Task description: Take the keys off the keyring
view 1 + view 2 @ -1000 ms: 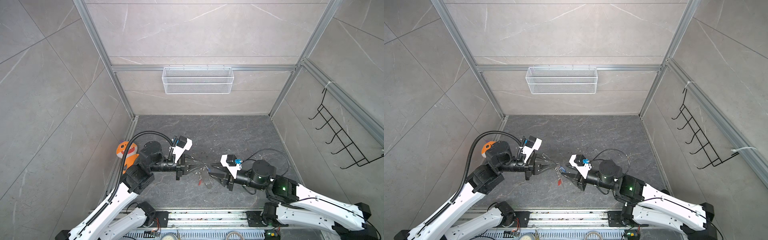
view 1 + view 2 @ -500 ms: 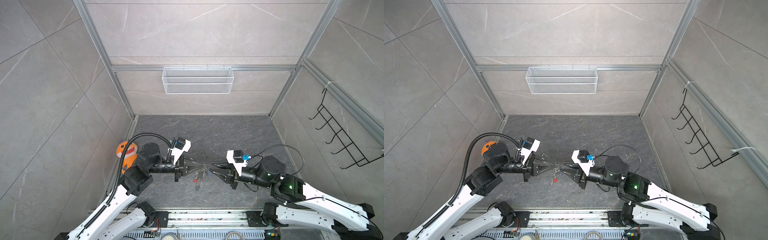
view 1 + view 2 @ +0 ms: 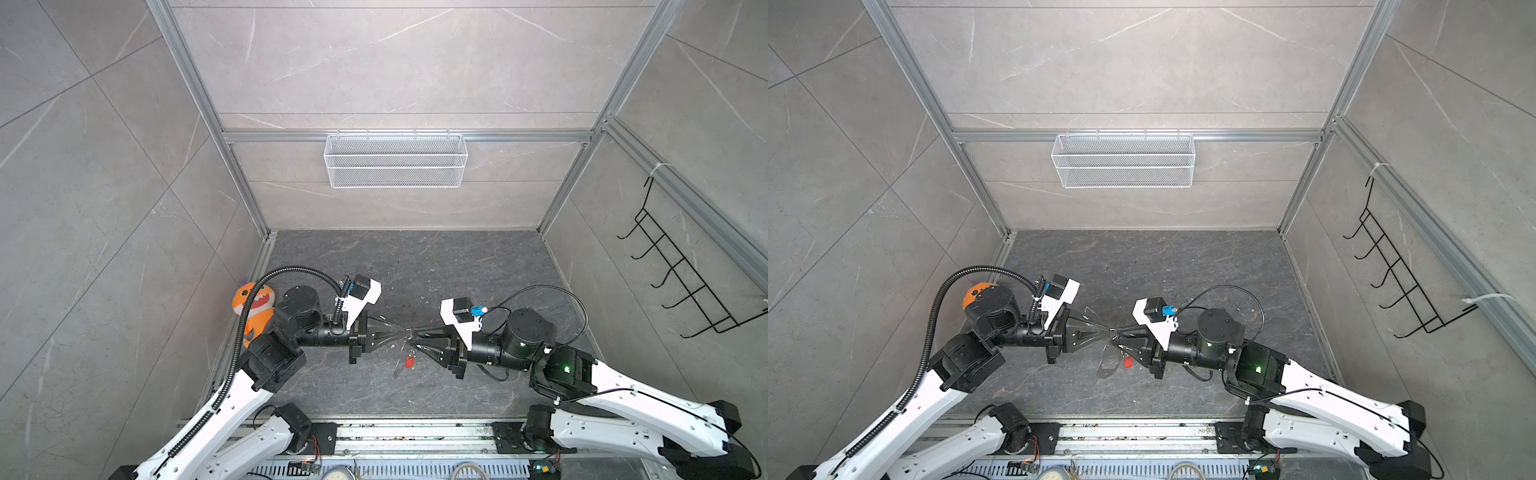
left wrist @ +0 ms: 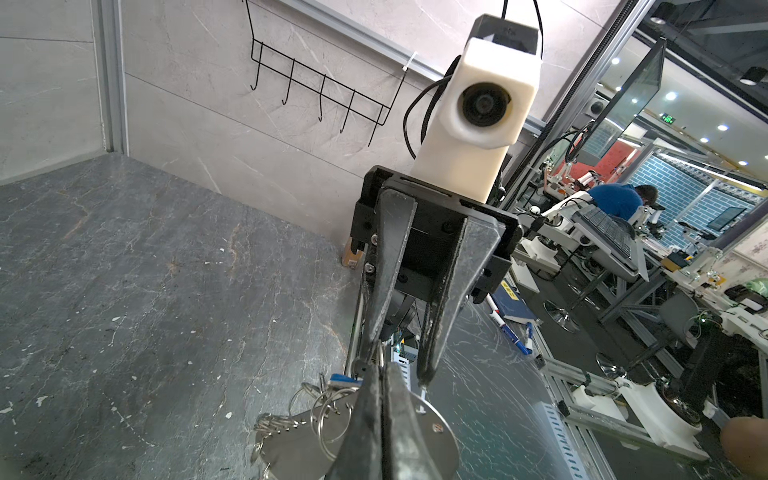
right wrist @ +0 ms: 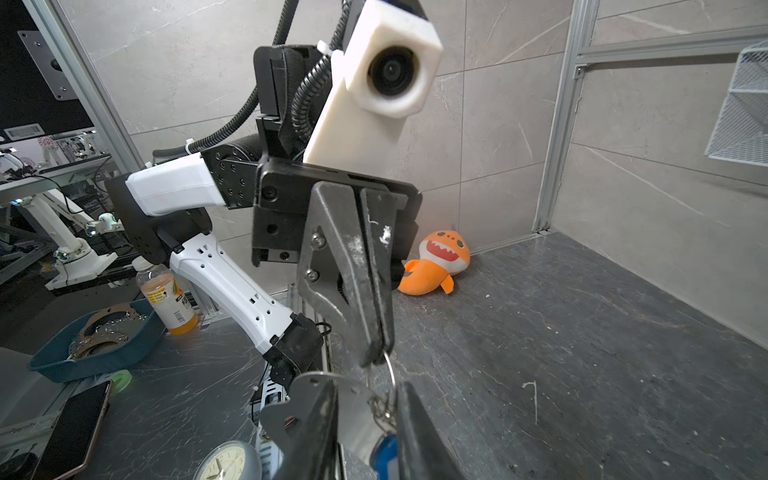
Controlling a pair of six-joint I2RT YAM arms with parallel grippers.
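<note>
The keyring hangs between my two grippers above the floor. My left gripper (image 3: 405, 331) (image 3: 1109, 331) is shut on its thin silver ring (image 5: 390, 370). The flat grey fob (image 4: 432, 428) (image 3: 1106, 368) dangles below it, beside the key with the red tag (image 3: 409, 362) (image 3: 1128, 363). The blue-tagged key (image 5: 384, 455) (image 4: 343, 378) hangs among the small rings. My right gripper (image 3: 415, 338) (image 5: 365, 390) faces the left one tip to tip. Its jaws stand apart, with the fob, the rings and the blue key between them.
An orange plush toy (image 3: 253, 307) (image 5: 436, 262) lies by the left wall behind my left arm. A white wire basket (image 3: 395, 160) hangs on the back wall and a black hook rack (image 3: 681, 274) on the right wall. A small bent wire (image 5: 534, 395) lies on the floor.
My right gripper's jaws have narrowed around the hanging ring cluster and its tips have come up level with the left gripper's. The left gripper has stayed shut on the ring.
</note>
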